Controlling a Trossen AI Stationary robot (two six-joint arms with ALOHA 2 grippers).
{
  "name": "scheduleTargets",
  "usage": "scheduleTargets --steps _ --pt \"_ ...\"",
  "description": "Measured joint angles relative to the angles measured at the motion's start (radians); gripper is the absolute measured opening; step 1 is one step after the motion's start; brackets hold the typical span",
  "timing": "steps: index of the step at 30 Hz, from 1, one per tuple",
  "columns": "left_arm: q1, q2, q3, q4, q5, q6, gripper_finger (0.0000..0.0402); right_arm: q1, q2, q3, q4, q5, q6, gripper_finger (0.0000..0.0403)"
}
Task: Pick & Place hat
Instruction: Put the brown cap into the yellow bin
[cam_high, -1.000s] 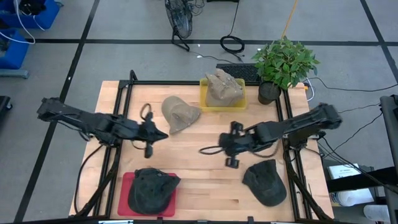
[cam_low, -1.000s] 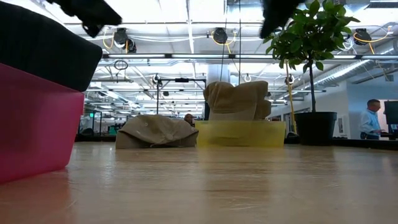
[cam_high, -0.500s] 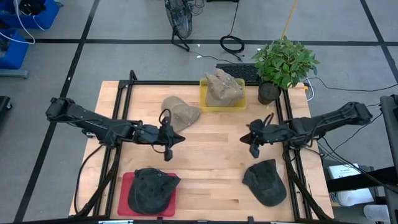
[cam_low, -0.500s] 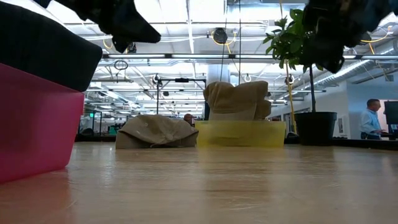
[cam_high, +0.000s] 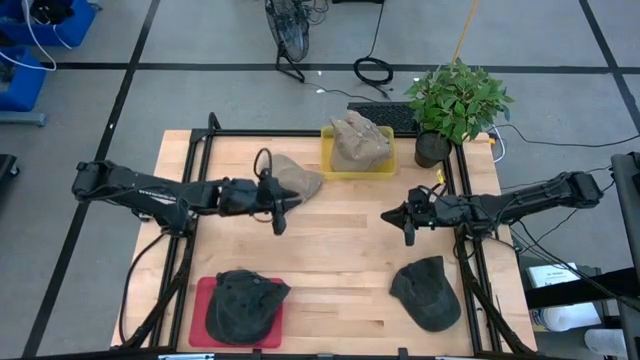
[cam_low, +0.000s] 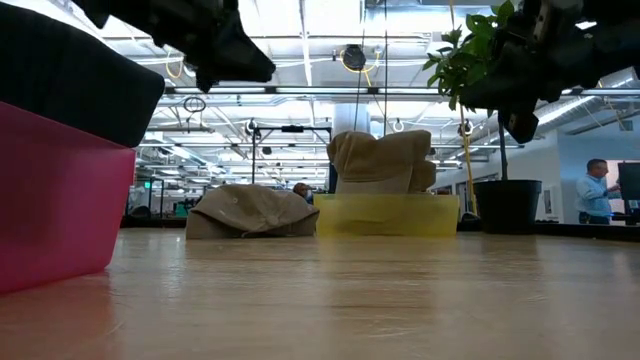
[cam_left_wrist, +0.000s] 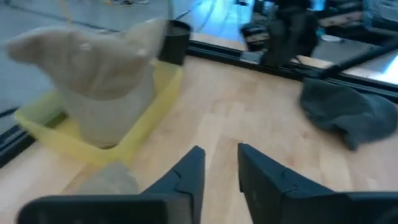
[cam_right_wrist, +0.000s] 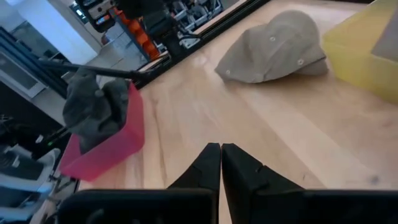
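Note:
A loose tan hat (cam_high: 292, 180) lies on the wooden table, crown up, with its brim on the boards (cam_low: 252, 212). My left gripper (cam_high: 281, 208) hovers just beside its near-left side, fingers open by a narrow gap (cam_left_wrist: 219, 163), touching nothing. A second tan hat (cam_high: 358, 142) sits in a yellow tray (cam_left_wrist: 74, 146). One dark hat (cam_high: 243, 305) fills a red tray (cam_right_wrist: 118, 140). Another dark hat (cam_high: 428, 290) lies on the table near the right corner. My right gripper (cam_high: 396, 219) hangs shut (cam_right_wrist: 220, 151) above bare table at centre right.
A potted plant (cam_high: 455, 100) stands at the table's far right corner beside the yellow tray. A black frame (cam_high: 300, 132) runs along the table's edges. Bare wood (cam_high: 340, 250) lies between the two grippers. A person (cam_low: 597, 190) stands in the room beyond.
My left gripper has travelled toward the table's right and then its far edge, ending beside the loose tan hat. My right gripper has pulled back toward the right edge and a little toward the far edge, away from the table's middle. The hats have stayed where they were.

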Motion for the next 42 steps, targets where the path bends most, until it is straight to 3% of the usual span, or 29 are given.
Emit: scheduleTargets --steps 3,9,14,18,22,30,36,42 --pt "0.074 0.000 0.000 -0.031 0.092 -0.024 0.0135 -0.021 0.000 0.000 0.008 0.000 0.000 0.0006" --pt "0.269 0.000 0.000 -0.161 0.427 -0.038 0.0222 -0.077 0.001 0.000 0.053 0.004 0.000 0.0001" --pt "0.371 0.000 0.014 -0.199 0.478 0.152 0.0285 -0.134 0.002 0.000 0.088 0.081 0.031 0.0001" --pt "0.438 0.023 0.128 -0.316 0.469 0.423 0.0316 -0.185 0.002 0.000 0.134 0.112 0.035 0.0000" --pt "0.517 0.132 0.318 -0.564 0.472 0.616 0.0325 -0.230 0.011 0.000 0.174 0.138 0.051 0.0000" --pt "0.566 0.472 0.671 -0.949 0.485 0.810 0.0302 -0.289 0.062 0.001 0.229 0.137 0.077 0.0000" --pt "0.566 0.666 0.787 -1.035 0.440 0.802 0.0290 -0.308 0.103 0.001 0.222 0.127 0.043 0.0000" --pt "0.553 0.767 0.803 -1.020 0.443 0.735 0.0288 -0.336 0.110 0.001 0.227 0.014 -0.049 0.0000"
